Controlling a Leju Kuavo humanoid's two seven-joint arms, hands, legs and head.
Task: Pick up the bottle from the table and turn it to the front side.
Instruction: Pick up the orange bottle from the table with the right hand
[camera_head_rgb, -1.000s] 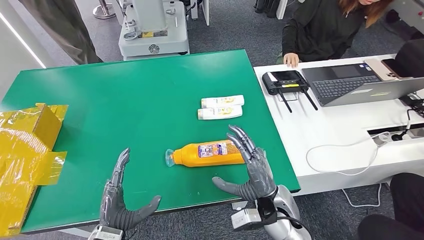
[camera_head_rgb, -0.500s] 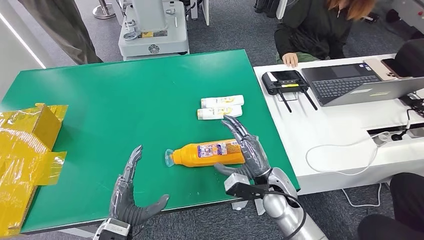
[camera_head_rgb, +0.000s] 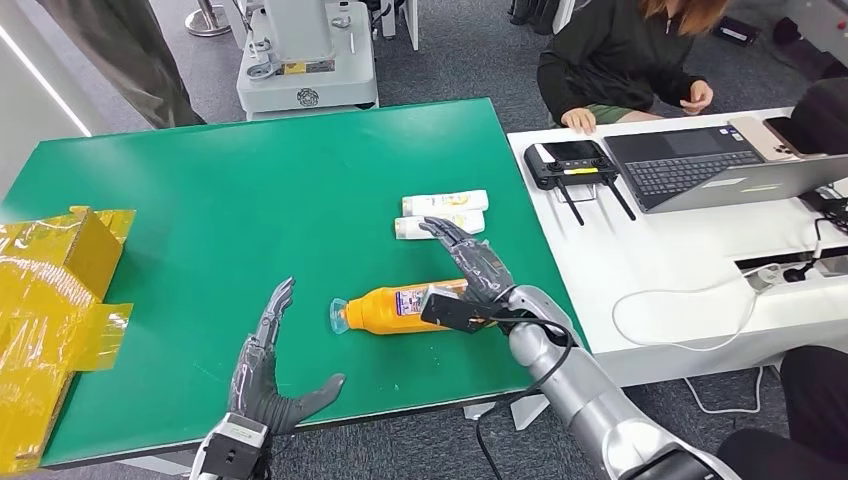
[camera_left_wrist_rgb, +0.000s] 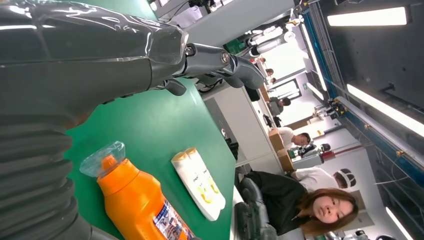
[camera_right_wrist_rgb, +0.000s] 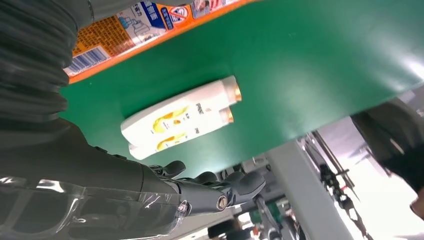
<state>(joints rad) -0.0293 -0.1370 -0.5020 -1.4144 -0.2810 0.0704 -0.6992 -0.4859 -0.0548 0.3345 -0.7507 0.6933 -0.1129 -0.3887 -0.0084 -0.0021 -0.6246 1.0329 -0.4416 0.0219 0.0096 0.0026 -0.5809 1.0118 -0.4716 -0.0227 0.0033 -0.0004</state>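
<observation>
An orange bottle (camera_head_rgb: 395, 309) with a clear cap lies on its side on the green table (camera_head_rgb: 250, 200), cap toward the left, label with barcode facing up (camera_right_wrist_rgb: 120, 30). My right hand (camera_head_rgb: 470, 262) hovers over the bottle's base end, fingers spread and stretched toward the far side, holding nothing. My left hand (camera_head_rgb: 268, 375) stands open near the table's front edge, left of the cap, palm turned toward the bottle (camera_left_wrist_rgb: 135, 200). Neither hand touches it.
Two small white bottles (camera_head_rgb: 442, 213) lie side by side just beyond the orange one, also seen as white bottles (camera_right_wrist_rgb: 180, 117). Yellow cardboard and tape (camera_head_rgb: 60, 290) fill the left edge. A white desk (camera_head_rgb: 690, 240) with laptop, controller and a seated person stands to the right.
My right hand has moved forward and left over the bottle's base end. My left hand has shifted right, toward the cap. The bottle has not moved. The person has shifted.
</observation>
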